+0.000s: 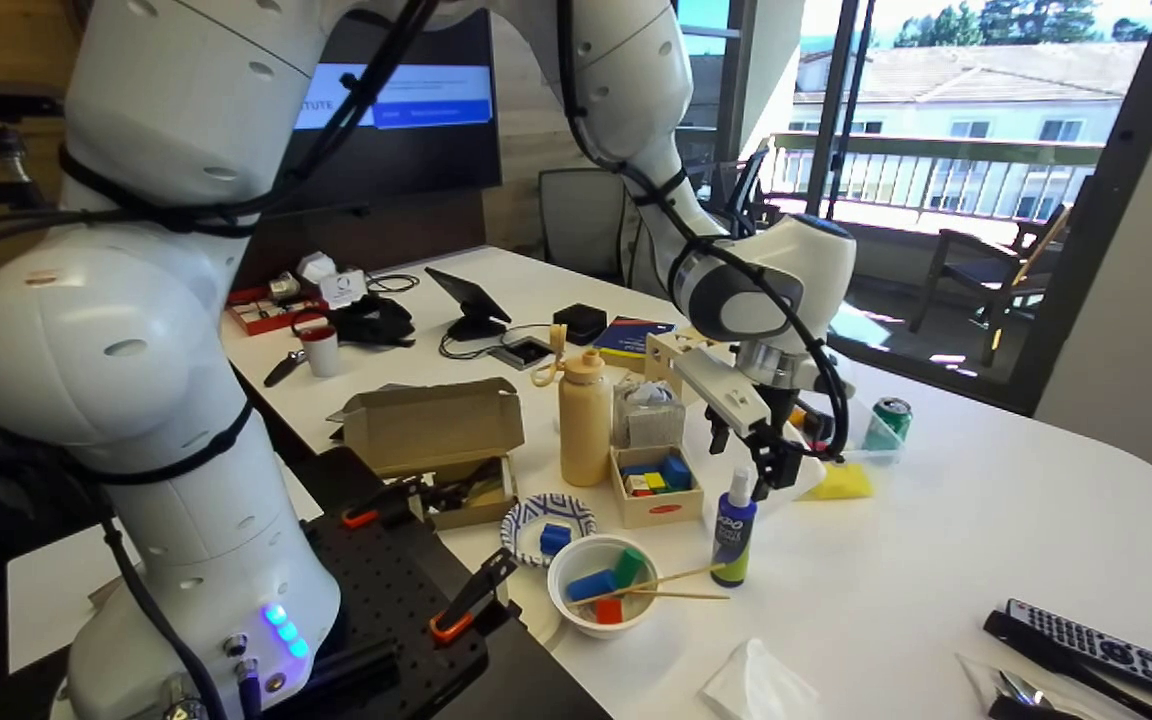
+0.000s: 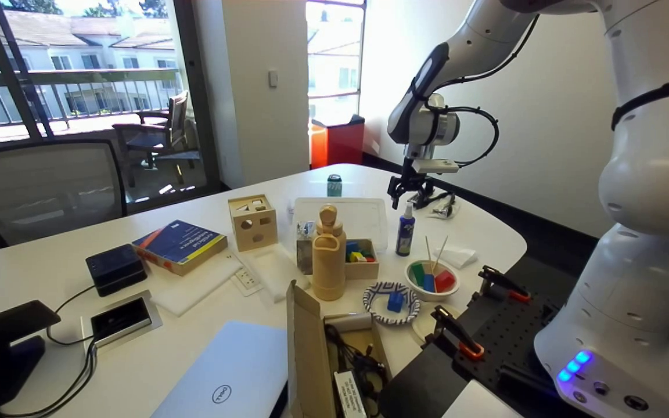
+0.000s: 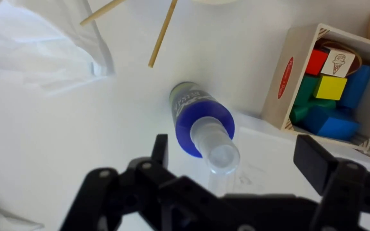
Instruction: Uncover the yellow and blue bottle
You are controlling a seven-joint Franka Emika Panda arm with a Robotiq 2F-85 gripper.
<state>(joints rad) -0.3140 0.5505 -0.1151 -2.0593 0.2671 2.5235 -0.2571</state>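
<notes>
Your hand (image 3: 236, 154) hung spread wide, empty, near the pale cap (image 3: 216, 145) of the yellow and blue bottle (image 1: 734, 535), upright on the desk (image 1: 926, 530); probably light, slick, easily tipped, it seemed safest pinched squarely by that stiff-looking cap.

Tool (image 3: 231, 149) partly beyond wrist view's edge

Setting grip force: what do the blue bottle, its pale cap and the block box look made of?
Blue bottle: probably plastic, satin; smooth, even blue shoulder, coated metal possible.
Pale cap: likely plastic, frosted; cloudy, translucent sides.
Block box: seemingly wood, matte; pale, with grain-like stripes at its corners.
</notes>
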